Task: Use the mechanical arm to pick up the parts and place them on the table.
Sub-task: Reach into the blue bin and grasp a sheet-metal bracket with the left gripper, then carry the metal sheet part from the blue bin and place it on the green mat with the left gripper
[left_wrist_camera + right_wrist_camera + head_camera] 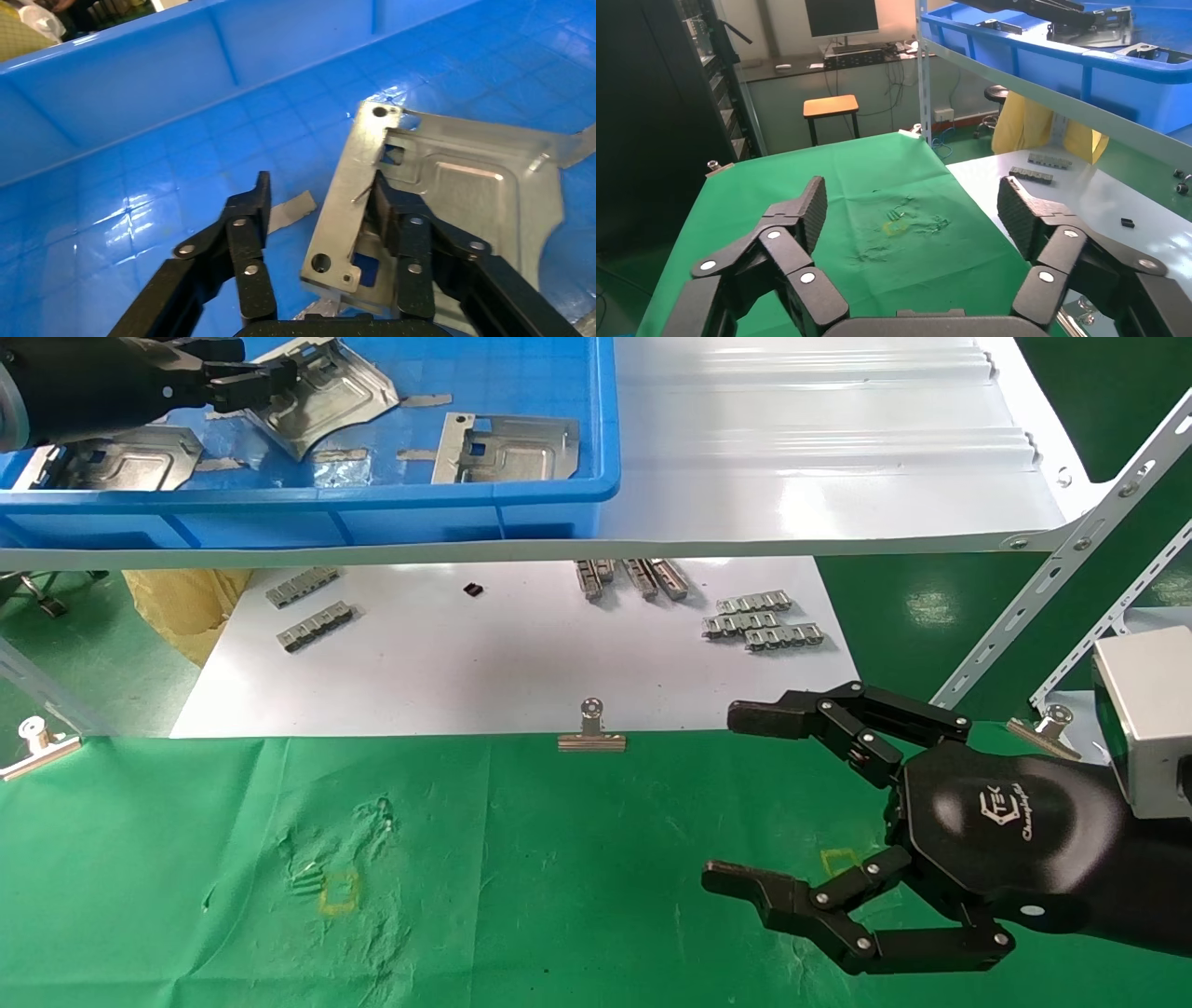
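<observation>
The left gripper [320, 207] reaches down into the blue bin [521, 505], fingers spread, one pad inside the raised slotted edge of a part [450, 203] and the other outside it. The plate looks thin, stiff, light and slick, so that upturned edge is probably the surest hold. The right gripper [736, 798] hangs wide open over the table [466, 896], idle
</observation>
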You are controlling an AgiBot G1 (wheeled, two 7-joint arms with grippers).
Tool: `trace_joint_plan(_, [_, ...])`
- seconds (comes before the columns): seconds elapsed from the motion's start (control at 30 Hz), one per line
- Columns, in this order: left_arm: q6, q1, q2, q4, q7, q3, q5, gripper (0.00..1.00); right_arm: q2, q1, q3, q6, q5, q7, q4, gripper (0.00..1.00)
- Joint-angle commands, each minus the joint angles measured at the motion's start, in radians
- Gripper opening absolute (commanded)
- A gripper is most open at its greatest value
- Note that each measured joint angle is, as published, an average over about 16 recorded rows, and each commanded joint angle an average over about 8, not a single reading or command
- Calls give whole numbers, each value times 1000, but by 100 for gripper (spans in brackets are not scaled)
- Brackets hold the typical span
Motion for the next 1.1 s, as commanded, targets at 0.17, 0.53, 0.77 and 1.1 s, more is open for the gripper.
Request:
trace_joint_plan(0.17, [-18,4,1,4,2,-4,-6,0,0,0,0,0,0,0,0,100])
trace_joint_plan(0.53, [-9,5,-5,-3,9,-22,-31,0,0,0,0,0,0,0,0,100])
trace_joint_plan(0.77, [49,-4,-17,-17,21,-40,-57,0,0,0,0,0,0,0,0,100])
trace_joint_plan(1.1, [316,-20,-52,-57,68,-61,-94,0,0,0,0,0,0,0,0,100])
